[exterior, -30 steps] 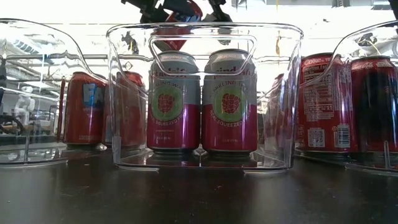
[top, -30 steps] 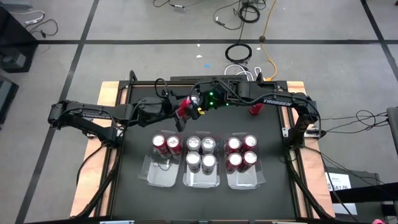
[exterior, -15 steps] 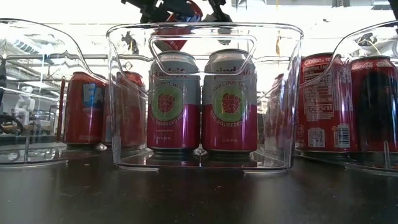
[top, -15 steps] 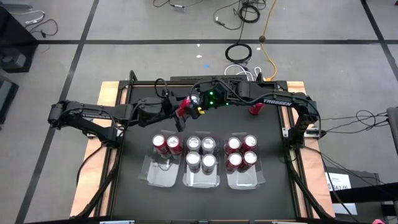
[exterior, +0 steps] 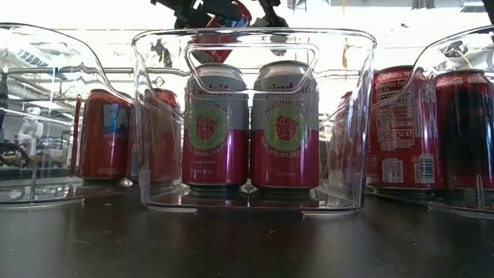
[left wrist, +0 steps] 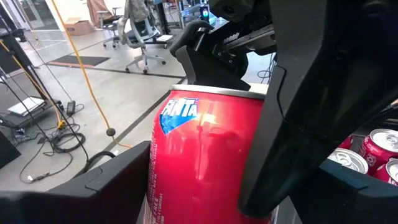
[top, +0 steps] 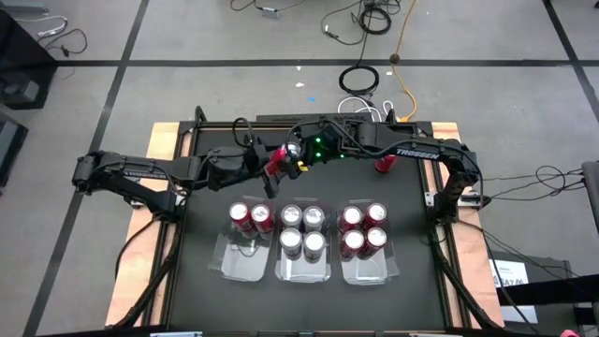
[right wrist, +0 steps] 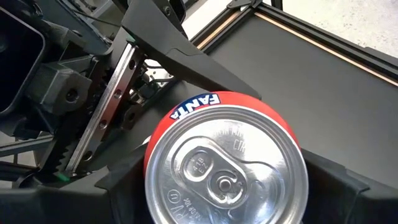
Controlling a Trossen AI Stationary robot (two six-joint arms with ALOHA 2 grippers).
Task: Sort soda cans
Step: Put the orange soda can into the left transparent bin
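Handover in mid-air: both arms meet above the back of the bench [top: 197,281], behind the middle tray [top: 303,267], with one red Fanta can [top: 278,161] between them.

From the left, the left end effector [top: 266,167] reaches in toward the can; its wrist view shows the can [left wrist: 205,158] filling the space between its two dark fingers [left wrist: 298,118], which sit against the red wall, so it appears closed on the can. From the right, the right end effector [top: 292,155] comes at the silver top; its wrist camera looks straight down on that lid [right wrist: 227,165], with dark fingers flanking the body on both sides. It too seems to grip the can, probably so the can can pass from one arm to the other without being set down.

In front of the pair, three clear trays stand in a row. The left tray [top: 245,267] holds two red cans [top: 251,217] at its back and is bare in front, likely the place this can is bound for. The middle tray holds four silver-and-pink cans [exterior: 248,127]. The right tray [top: 369,270] holds four red cans [top: 363,228]. One more red can [top: 384,165] waits on the bench behind the right tray, beside the right arm.
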